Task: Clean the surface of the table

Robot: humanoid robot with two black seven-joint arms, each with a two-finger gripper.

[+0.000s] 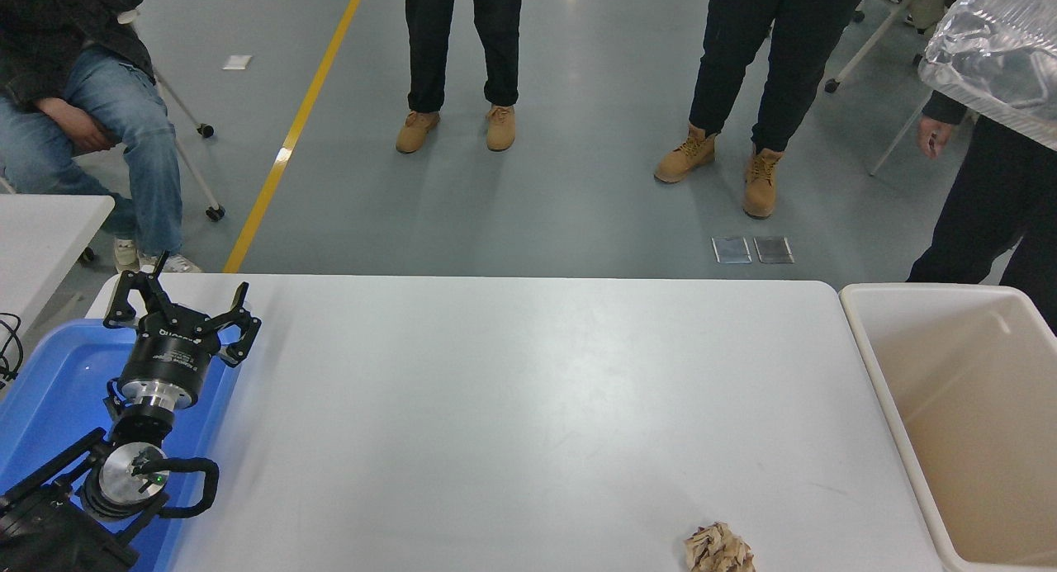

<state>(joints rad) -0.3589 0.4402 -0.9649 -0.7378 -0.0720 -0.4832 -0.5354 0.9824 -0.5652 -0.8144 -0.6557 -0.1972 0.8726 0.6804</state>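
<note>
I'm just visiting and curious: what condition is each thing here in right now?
Table: mostly bare, one paper wad left.
Paper wad: crumpled, at the near edge.
Bin: open, looks empty.
Plastic bag: up in the air, top right.
Left gripper: open, parked over blue tray.

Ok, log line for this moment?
left gripper: parked, open | right: out of view | plastic bag: aloft top right | paper wad: on table | bin: empty

The left arm (124,465) is matte black with a bare silver disc at the joint carrying a small green light. A black cable loops beside it. The left gripper (177,312) has a black cylindrical body, white lettering, a silver collar and black linkage fingers (239,328).
</note>
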